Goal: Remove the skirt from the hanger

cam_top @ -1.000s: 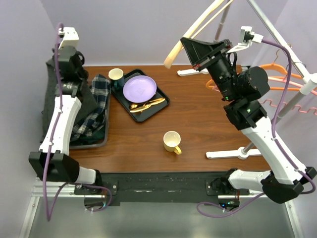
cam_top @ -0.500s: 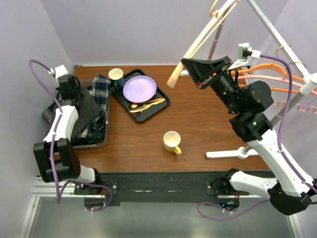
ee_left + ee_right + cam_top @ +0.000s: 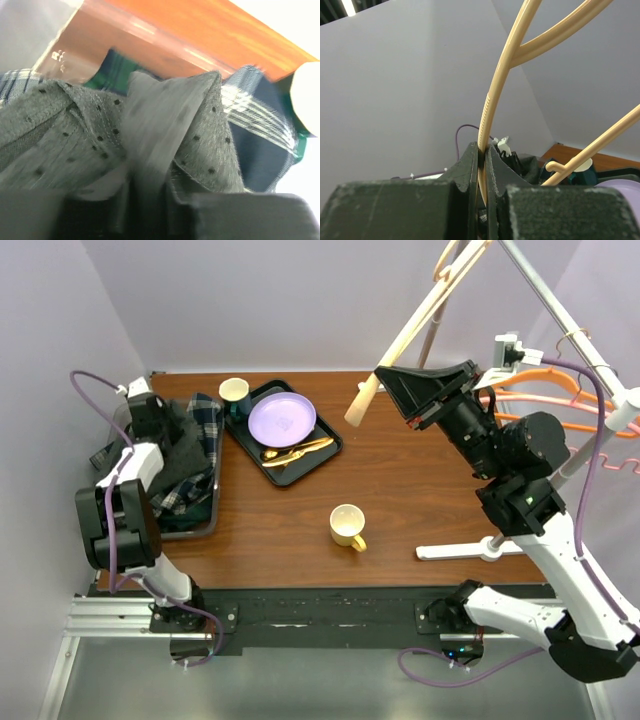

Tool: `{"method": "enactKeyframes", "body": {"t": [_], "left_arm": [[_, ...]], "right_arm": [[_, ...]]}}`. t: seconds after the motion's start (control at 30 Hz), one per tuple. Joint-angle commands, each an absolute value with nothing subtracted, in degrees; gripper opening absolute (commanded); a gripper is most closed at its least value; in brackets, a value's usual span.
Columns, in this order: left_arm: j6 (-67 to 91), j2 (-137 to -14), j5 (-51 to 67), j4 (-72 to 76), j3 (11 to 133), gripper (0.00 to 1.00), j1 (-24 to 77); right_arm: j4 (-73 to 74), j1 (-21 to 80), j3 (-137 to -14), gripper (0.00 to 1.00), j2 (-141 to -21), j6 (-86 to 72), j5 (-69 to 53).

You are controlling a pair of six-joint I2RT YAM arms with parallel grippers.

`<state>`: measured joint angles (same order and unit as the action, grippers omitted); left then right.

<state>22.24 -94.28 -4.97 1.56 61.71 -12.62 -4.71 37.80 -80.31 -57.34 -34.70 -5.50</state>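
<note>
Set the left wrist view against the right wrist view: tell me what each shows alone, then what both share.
Left wrist only: the left gripper letting go of a fold of the grey dotted skirt, which lies over plaid cloth.
Right wrist only: the right gripper clamped on the cream hanger, which is bare where it shows, against a grey wall.
Both: a strip of the wooden table, and a gripper at its own item.

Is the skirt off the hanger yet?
Off. The hanger in the right pincer is bare; the grey dotted skirt is bunched over the bin at the left, being let go by the left pincer.
</note>
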Motion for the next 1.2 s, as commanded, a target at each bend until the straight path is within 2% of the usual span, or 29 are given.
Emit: {"method": "enactKeyframes", "body": {"t": [0.0,0.03,0.07,0.13,0.2,0.33,0.47,0.57,0.63,0.73,0.83,0.87,0.97,1.17], "left_arm": [[19.6,-90.11,-2.26,-3.86,69.17,0.53,-12.22],[19.77,-88.78,-5.85,-5.0,69.52,0.7,-12.22],[20.38,-87.46,-7.89,-7.1,70.13,0.8,-12.22],[22.83,-83.95,-14.19,-10.96,71.88,0.88,-12.22],[25.82,-82.54,-19.22,-15.62,74.17,0.89,-12.13],[35.57,-84.11,-29.6,-37.1,83.03,0.89,-12.22],[44.36,-85.26,-37.17,-53.33,85.08,0.88,-12.3],[47.72,-80.89,-35.61,-51.79,77.29,0.88,-12.22],[48.16,-77.71,-31.22,-43.18,67.71,0.88,-12.22],[48.52,-78.22,-26.02,-31.93,58.56,0.83,-12.13],[49.31,-85.74,-18.21,-23.75,53.62,0.73,-12.04],[49.13,-87.35,-16.28,-22.08,53.0,0.64,-11.78],[46.15,-90.35,-8.71,-15.22,50.45,0.57,-10.64],[39.21,-83.59,-13.8,-13.54,51.76,0.48,-7.21]], "right_arm": [[-6.76,37.97,-79.46,0.0,-55.81,-33.4,-4.4],[-6.77,37.97,-79.28,0.0,-55.72,-33.49,-4.05],[-6.68,37.97,-79.19,0.0,-55.9,-33.31,-4.22],[-6.33,37.88,-79.45,0.0,-56.16,-33.49,-4.39],[-6.33,37.88,-79.63,0.0,-56.34,-33.75,-4.66],[-7.29,37.97,-79.1,0.0,-56.07,-33.84,-3.96],[-6.86,37.97,-79.54,0.0,-56.78,-33.75,-4.39],[-7.2,37.88,-78.84,0.0,-56.69,-34.45,-4.66],[-7.73,37.88,-77.7,0.0,-56.34,-34.89,-4.57],[-7.91,37.97,-77.25,0.0,-56.42,-34.63,-4.57],[-6.42,37.97,-78.04,0.0,-56.95,-33.49,-4.04],[-5.55,37.88,-78.22,0.0,-56.95,-33.31,-3.96],[-4.92,37.97,-78.49,0.0,-56.95,-33.05,-3.6],[-5.1,37.88,-78.05,0.0,-55.81,-33.66,-3.78]]}}
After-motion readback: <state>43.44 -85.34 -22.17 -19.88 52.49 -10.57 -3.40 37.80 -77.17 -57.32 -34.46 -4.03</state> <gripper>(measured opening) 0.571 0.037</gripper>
